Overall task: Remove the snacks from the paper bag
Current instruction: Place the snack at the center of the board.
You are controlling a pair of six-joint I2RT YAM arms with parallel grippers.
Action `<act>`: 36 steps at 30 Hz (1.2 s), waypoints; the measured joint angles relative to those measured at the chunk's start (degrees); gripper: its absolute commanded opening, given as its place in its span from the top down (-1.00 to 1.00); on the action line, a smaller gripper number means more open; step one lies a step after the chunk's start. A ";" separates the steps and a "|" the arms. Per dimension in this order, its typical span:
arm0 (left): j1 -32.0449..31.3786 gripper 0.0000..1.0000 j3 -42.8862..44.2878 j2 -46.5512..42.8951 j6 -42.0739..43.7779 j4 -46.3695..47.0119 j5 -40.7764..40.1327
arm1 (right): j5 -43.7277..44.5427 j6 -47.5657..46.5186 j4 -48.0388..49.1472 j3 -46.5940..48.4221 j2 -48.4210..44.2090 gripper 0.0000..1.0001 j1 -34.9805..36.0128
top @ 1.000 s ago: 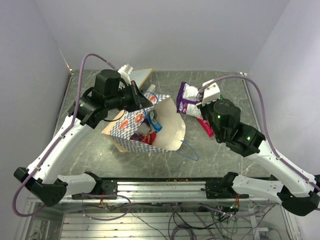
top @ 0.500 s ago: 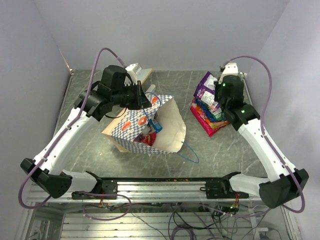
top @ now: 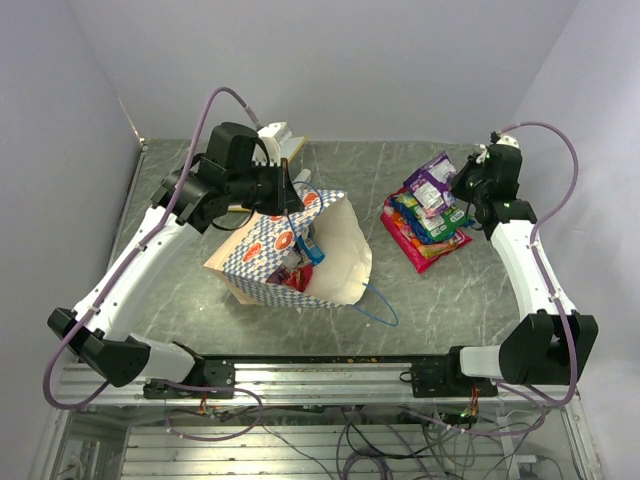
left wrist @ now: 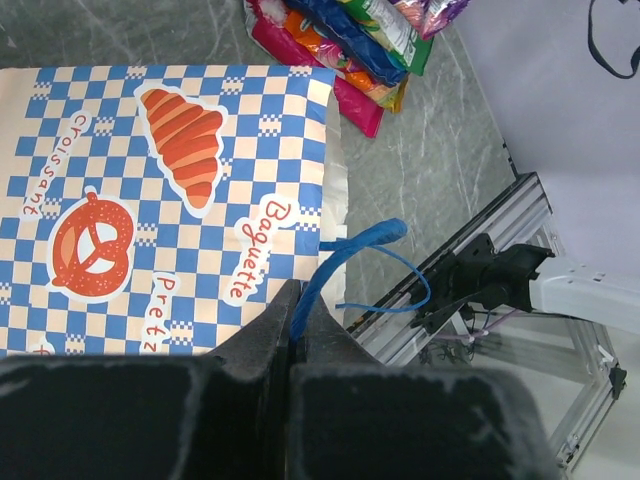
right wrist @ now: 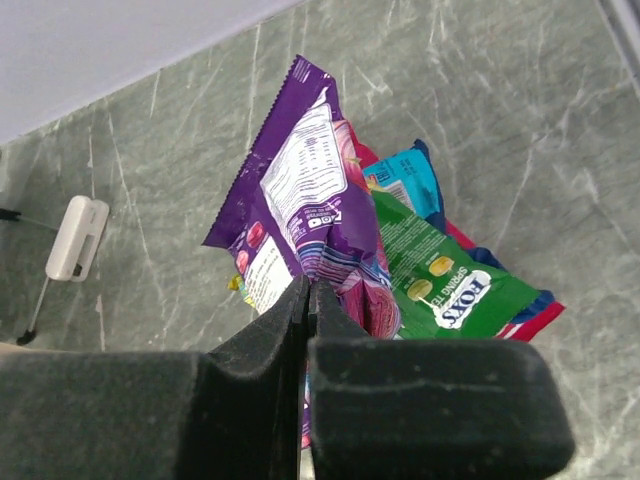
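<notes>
The paper bag lies tilted at centre left, its mouth toward the right, with red and blue packets showing inside. My left gripper is shut on the bag's upper blue string handle; the checkered side fills the left wrist view. My right gripper is shut on a purple packet, also seen in the right wrist view, and holds it over a pile of snacks at the right. A green packet lies in that pile.
A flat white board with a wooden edge lies behind the bag. The bag's other blue handle trails on the table toward the near rail. A small white object lies on the table left of the pile.
My right arm has carried the purple packet rightward from beside the bag to over the snack pile. My left gripper has kept hold of the handle and moved only slightly.
</notes>
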 measured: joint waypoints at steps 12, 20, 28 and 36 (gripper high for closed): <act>0.00 0.86 -1.95 -0.11 0.24 0.20 1.36 | -5.31 6.10 5.27 -13.79 0.33 1.00 -4.11; 0.00 0.86 -1.95 -0.13 0.42 0.20 1.79 | -4.98 4.61 7.72 -16.24 0.15 1.00 -4.94; 0.00 0.86 -1.95 -0.13 0.39 0.24 2.29 | -4.96 1.88 6.10 -15.15 -0.13 0.30 -4.94; 0.00 0.86 -1.99 -0.61 -0.11 0.92 2.29 | -4.55 -1.25 1.16 -9.53 -2.64 -0.24 -4.90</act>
